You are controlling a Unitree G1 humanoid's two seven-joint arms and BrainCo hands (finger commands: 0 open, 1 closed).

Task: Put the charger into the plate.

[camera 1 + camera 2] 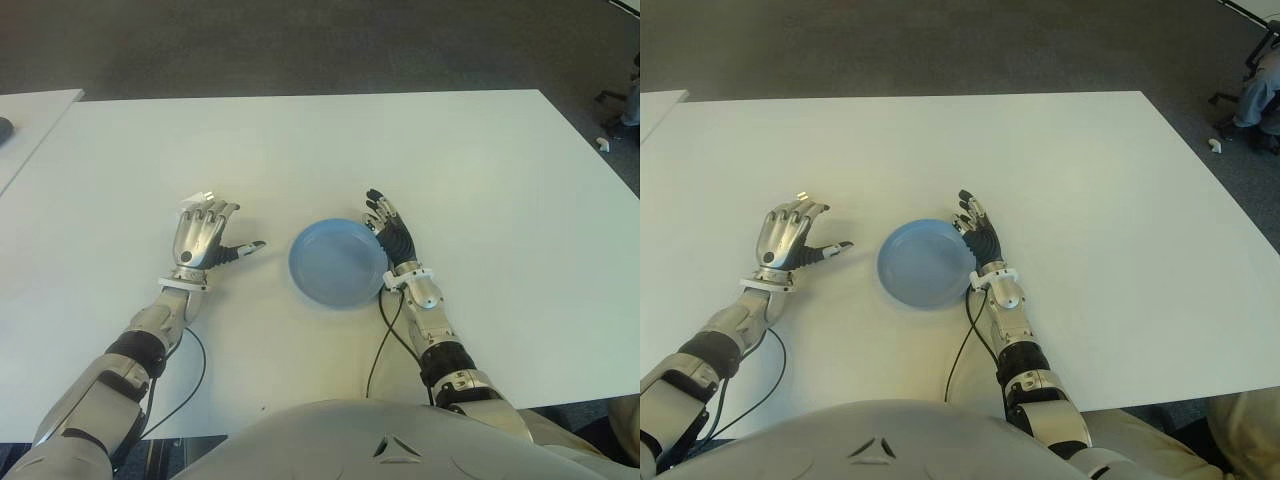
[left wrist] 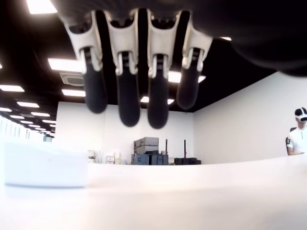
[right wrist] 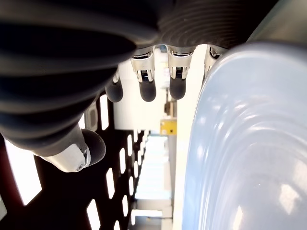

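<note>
Hovering my left hand [image 1: 205, 235], fingers half spread and empty — the charger [image 1: 197, 200] lies just beyond its fingertips, plate [image 1: 338, 262] rightward.

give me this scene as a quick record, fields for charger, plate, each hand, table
charger: small white block on the table, just beyond the left hand's fingertips; not in the plate
plate: blue, empty, on the table between the two hands
left hand: left of the plate, fingers half spread over the table toward the charger, holding nothing
right hand: at the plate's right rim, fingers relaxed, holding nothing
table: white
task status: charger not yet grasped
</note>
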